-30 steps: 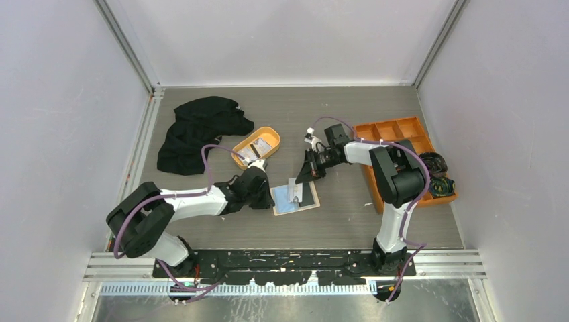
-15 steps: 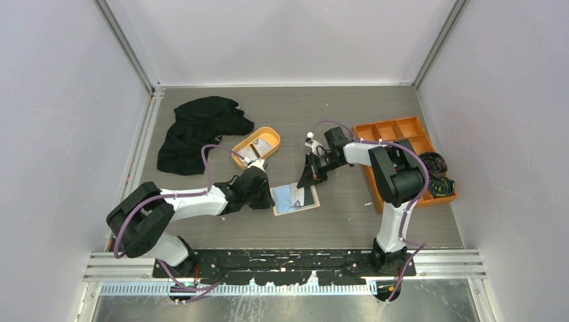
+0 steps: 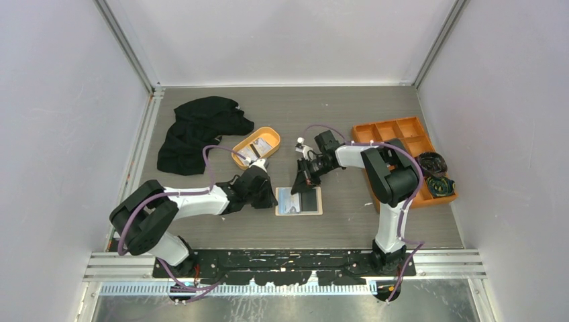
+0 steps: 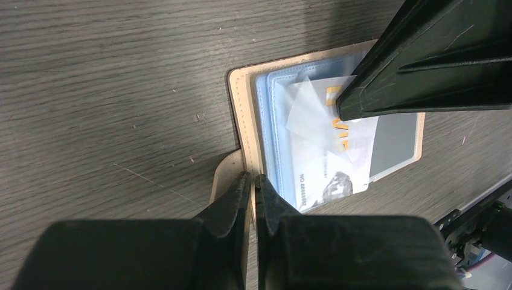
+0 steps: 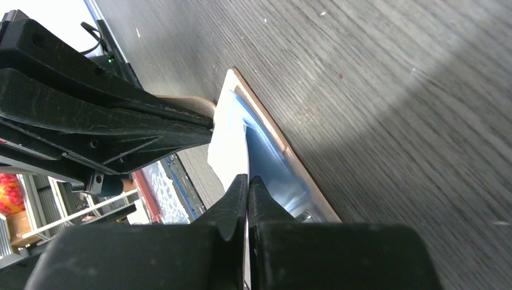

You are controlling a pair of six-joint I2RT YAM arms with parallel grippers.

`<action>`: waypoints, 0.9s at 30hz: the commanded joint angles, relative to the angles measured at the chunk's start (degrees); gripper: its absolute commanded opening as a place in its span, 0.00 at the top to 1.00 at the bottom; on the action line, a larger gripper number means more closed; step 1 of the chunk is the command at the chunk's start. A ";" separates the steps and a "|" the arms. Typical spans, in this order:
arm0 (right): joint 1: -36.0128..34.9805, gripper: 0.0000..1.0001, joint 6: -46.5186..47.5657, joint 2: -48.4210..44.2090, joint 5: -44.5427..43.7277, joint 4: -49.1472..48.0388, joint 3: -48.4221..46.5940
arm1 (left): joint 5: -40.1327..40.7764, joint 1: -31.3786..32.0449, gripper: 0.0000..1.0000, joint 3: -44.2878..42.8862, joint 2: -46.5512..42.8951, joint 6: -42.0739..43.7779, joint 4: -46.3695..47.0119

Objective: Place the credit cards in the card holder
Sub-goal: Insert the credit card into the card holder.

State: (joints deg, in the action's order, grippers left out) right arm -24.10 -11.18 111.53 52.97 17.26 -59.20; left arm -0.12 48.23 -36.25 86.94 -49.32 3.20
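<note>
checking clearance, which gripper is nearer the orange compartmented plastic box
right. right gripper over the beige leather card holder, left of the box; left gripper clamps its left edge, farther off.

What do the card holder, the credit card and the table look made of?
The card holder: leather-like beige cover, matte; glossy pale blue lining with seams, probably vinyl. The credit card: thin whitish plastic, printed, with sheen. The table: grey wood-grain surface, likely laminate, lightly scratched.
</note>
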 commanded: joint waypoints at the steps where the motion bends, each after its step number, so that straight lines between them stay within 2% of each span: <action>1: -1.04 0.98 1.91 0.77 -1.73 -0.42 -1.22 | -1.47 0.20 0.92 0.91 1.13 -0.51 -0.65; 8: -1.11 0.96 1.01 0.72 -0.85 -0.96 -1.40 | -0.32 0.20 0.91 1.32 -1.78 -0.43 -2.11; 16: -1.32 0.96 -9.04 1.13 -0.13 -10.79 1.77 | -1.86 0.26 0.90 1.07 -1.72 -1.19 -0.81; 22: -1.67 0.95 -8.16 1.77 -0.10 -9.78 1.51 | -1.93 0.21 0.90 0.96 -1.93 -1.31 -0.94; 27: -1.72 0.91 -6.05 1.14 -0.69 -6.95 0.62 | -1.63 0.20 0.89 1.08 -3.64 -1.15 -1.97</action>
State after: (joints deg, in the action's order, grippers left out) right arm -24.97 -19.22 112.55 54.39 10.28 -57.58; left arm -0.56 48.25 -35.66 85.95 -50.54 2.31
